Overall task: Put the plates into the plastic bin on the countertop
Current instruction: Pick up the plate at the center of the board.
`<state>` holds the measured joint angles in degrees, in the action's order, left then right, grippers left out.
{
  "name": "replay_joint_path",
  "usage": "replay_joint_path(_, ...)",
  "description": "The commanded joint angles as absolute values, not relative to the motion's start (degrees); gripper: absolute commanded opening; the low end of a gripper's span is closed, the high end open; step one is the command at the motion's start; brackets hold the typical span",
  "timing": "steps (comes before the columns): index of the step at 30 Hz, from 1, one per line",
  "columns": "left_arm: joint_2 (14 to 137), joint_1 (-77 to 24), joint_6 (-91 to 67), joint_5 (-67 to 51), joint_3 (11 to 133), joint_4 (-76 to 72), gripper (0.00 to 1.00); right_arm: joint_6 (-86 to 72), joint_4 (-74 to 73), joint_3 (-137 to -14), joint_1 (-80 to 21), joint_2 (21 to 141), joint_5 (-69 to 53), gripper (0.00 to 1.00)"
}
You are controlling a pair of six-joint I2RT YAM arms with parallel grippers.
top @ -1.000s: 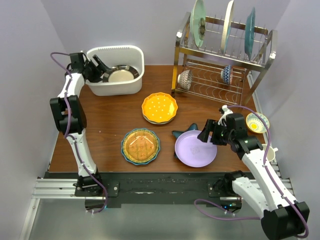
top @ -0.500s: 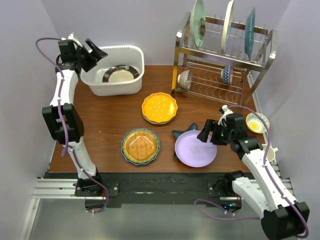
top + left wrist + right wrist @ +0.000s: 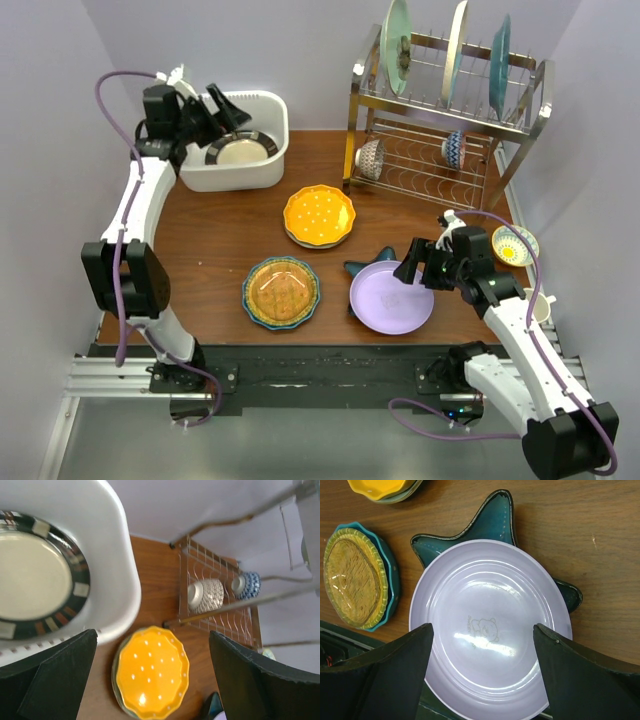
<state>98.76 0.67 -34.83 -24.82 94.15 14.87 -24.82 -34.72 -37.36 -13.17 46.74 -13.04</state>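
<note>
The white plastic bin (image 3: 262,108) stands at the back left and holds the black-rimmed cream plate (image 3: 240,149), also seen in the left wrist view (image 3: 30,577). My left gripper (image 3: 225,112) is open and empty above the bin. On the countertop (image 3: 210,235) lie the orange scalloped plate (image 3: 319,215) on another plate, the amber plate (image 3: 281,291) with blue-green rim, and the lavender plate (image 3: 390,297) on the blue star-shaped plate (image 3: 362,266). My right gripper (image 3: 420,266) is open above the lavender plate (image 3: 487,630).
A steel wire dish rack (image 3: 445,110) at the back right holds three upright plates and two small patterned bowls (image 3: 371,156). Another patterned bowl (image 3: 514,243) and a white mug (image 3: 541,305) sit at the right edge.
My left gripper swung out past the bin's left side, then came back over the bin, open and empty. The black-rimmed plate stays in the bin. The right arm has not moved.
</note>
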Motion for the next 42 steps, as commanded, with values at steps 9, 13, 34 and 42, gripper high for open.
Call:
replay_joint_path(9,91.7,-4.0,-32.0,-26.9,77.6,8.8,0.98,-25.0,-31.5,-37.4,-13.4,47.9,-14.3,0.85)
replay_joint_path(13,92.3,-5.6,-31.1,-28.1,76.3,9.1,0.96,-25.4,-30.8,-36.9,-13.3,48.2,-14.5,0.84)
replay_joint_path(34,96.1,-11.9,-30.8,-25.9,67.3,9.7,0.78,-25.6,-30.2,-35.8,-13.3,48.8,-14.7,0.84)
replay_joint_path(42,99.3,-12.7,-31.1,-25.0,66.5,9.1,0.65,-25.8,-30.0,-35.3,-13.3,48.8,-14.7,0.84)
